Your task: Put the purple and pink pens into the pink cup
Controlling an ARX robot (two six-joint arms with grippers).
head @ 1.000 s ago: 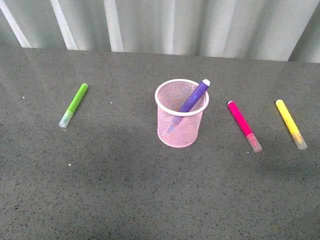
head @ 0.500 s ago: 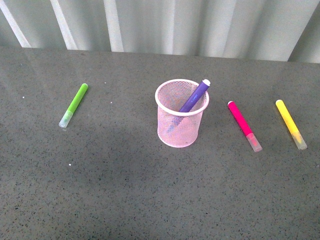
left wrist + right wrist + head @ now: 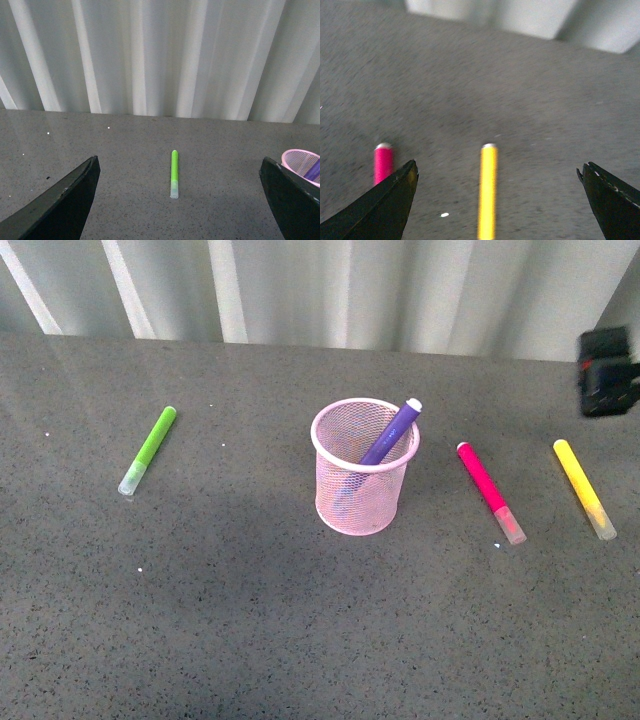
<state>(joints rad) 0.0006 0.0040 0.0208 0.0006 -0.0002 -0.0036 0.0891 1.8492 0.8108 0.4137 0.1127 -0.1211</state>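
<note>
Pink mesh is standing at the middle of the tabletop: the pink cup, upright, with the purple pen leaning inside. The pink pen is lying flat right of it, near the yellow pen. Newly, our right arm is showing at the far right edge. We are holding the right hand spread over those two pens, the left hand spread toward the green pen.

A dark grey speckled tabletop fills the view; behind it hangs a pale, vertically pleated curtain, softly lit.
</note>
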